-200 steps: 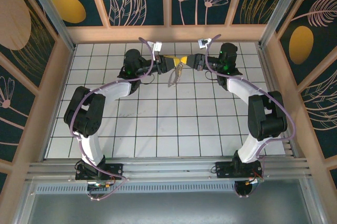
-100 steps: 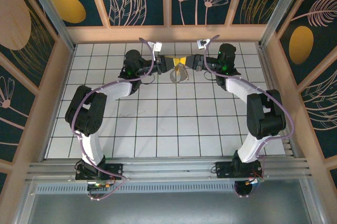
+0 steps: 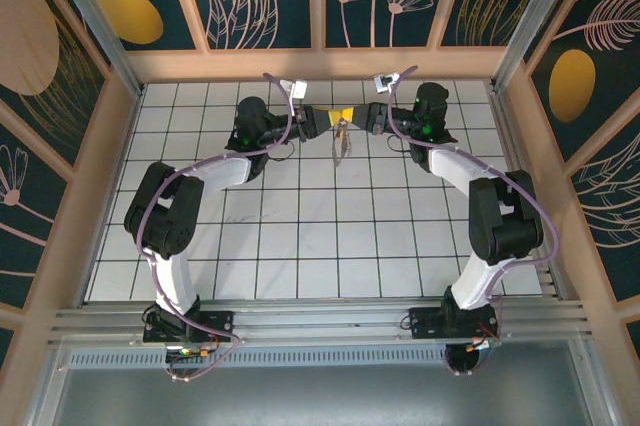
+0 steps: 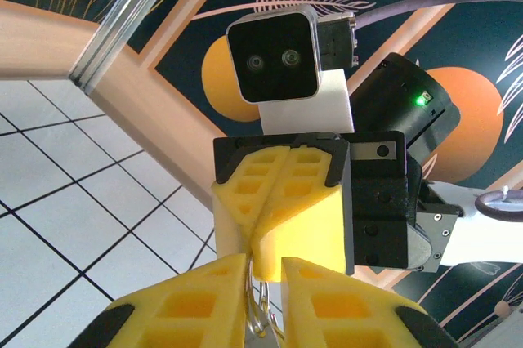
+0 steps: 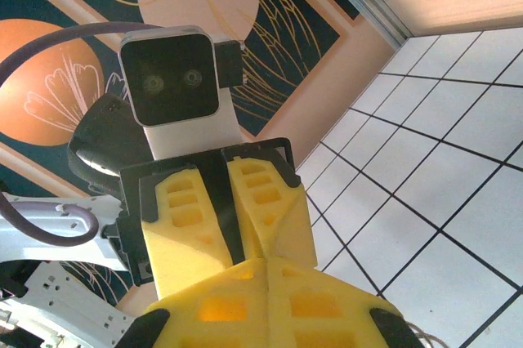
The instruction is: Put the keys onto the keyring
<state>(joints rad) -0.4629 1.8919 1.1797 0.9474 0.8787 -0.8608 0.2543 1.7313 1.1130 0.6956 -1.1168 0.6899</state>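
Grippers meet tip to tip over the far middle of the table (image 3: 300,236) in the top view: left gripper (image 3: 334,117) and right gripper (image 3: 353,113). You see the keyring (image 3: 341,142) as a thin loop hanging just on the near side of that meeting point. Single keys are too small to tell. Finger state is not readable from up here.

Left wrist: the left gripper (image 4: 263,281) has its fingers almost together. You see a silvery bit of the keyring (image 4: 260,317) caught in the thin gap. The right gripper (image 4: 263,260) faces you, yellow fingers pressed flat together, tip right above the loop. Cannot tell if it pinches anything. The right wrist camera (image 4: 274,54) sits above it.

Right wrist: the right gripper (image 5: 265,287) has its fingers closed, seam tight. The left gripper (image 5: 243,250) sits opposite, tips against it, with the left wrist camera (image 5: 172,87) above.
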